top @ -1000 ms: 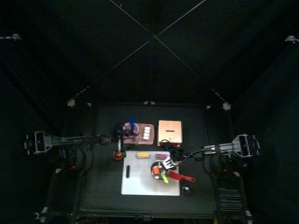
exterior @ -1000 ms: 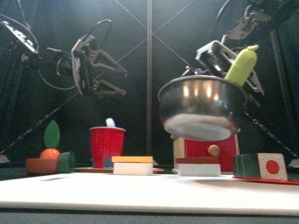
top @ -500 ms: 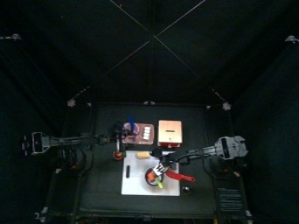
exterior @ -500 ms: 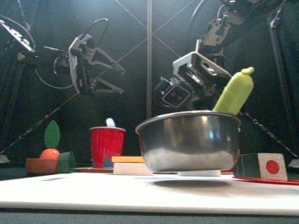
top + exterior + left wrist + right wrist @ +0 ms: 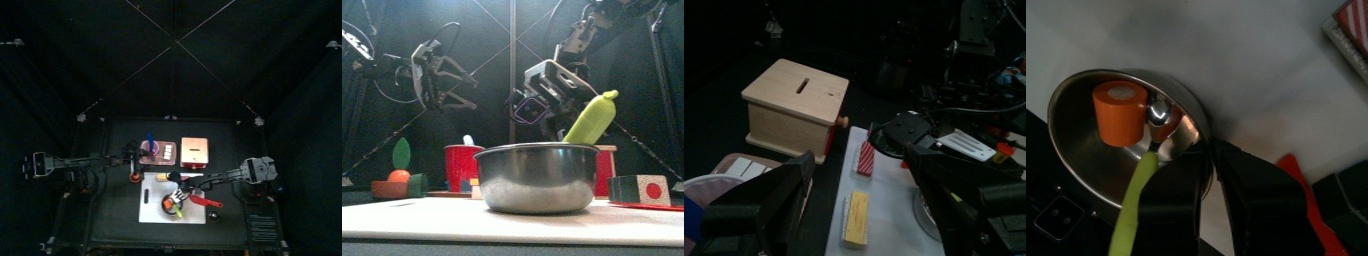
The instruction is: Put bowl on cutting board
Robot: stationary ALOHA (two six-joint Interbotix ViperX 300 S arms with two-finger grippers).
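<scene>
Bowl's down. The metal bowl (image 5: 536, 180) is sitting flat on the white cutting board (image 5: 409, 228), roughly mid-board in the top view, maybe a touch toward the board's left edge. From above its inside reads orange-red. That's because there's a stubby orange cylinder (image 5: 1120, 112) standing in it, plus a spoon with a long yellow-green handle (image 5: 592, 118) that leans out over the rim on the right side.

The right gripper (image 5: 543, 95) is right at the bowl, just above and behind the rim in the front view. The right wrist view shows it hugging the rim next to the spoon. Honestly I can't tell whether it's clamped on the rim or not.

The left gripper (image 5: 465, 88) hangs in the air over the left side of the table, just off the board's back-left corner, with its jaws spread wide and nothing between them.

Other stuff around: a red cup (image 5: 464, 165) behind the board toward the left, a wooden box with a slot in its top (image 5: 798, 100), and a yellow block (image 5: 855, 218) near the board's back edge.
</scene>
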